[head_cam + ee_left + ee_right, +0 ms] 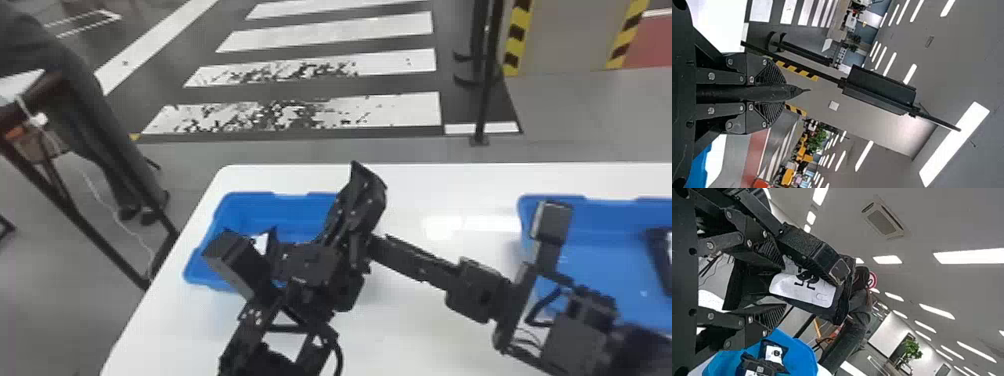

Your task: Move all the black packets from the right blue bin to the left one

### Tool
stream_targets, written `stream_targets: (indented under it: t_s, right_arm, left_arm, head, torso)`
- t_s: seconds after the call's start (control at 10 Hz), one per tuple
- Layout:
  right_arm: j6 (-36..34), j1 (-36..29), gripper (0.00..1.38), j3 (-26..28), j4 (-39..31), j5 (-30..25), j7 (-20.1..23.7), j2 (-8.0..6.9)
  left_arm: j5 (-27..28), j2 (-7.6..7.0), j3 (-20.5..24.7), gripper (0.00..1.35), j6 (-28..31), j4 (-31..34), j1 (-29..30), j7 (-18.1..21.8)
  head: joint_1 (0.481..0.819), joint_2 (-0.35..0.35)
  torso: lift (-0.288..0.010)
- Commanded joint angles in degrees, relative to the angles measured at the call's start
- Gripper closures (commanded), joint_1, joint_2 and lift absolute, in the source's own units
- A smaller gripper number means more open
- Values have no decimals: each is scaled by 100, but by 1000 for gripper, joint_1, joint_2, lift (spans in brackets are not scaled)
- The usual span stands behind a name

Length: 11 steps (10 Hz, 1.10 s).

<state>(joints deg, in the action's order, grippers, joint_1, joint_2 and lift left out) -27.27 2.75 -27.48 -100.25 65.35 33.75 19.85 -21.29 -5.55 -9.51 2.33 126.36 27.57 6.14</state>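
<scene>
My left gripper (784,94) is clamped on a black packet (803,290), its crimped end jutting past the fingertips, while my right gripper (774,284) is partly open close beside it. The packet should be light, soft and somewhat slippery, best pinched flat across its body. Packets (774,354) lie in the left bin (250,201) below my grippers; behind my right fingers, the right bin (595,260) holds a dark item (662,260).
</scene>
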Motion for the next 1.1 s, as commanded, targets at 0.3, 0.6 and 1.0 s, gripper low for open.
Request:
stream_targets:
  t_s: [0.3,0.6,1.0]
  right_arm:
    - [70,-35,88,29,48,252,0,1]
    - [225,-162,91,337,-9,172,-8,1]
    - [-267,-176,87,1343,-529,-1427,-237,-25]
  left_arm:
    - [2129,274,1682,1207,-304,-1548,-1056,-165]
    - [1935,282,1979,869,287,-2335,-1337,-200]
    - [323,265,1214,167,-881,-1745,-747,221]
  head:
    - [695,331]
    - [695,350]
    - [695,316]
  torso:
    - [-140]
    - [-140]
    - [-140]
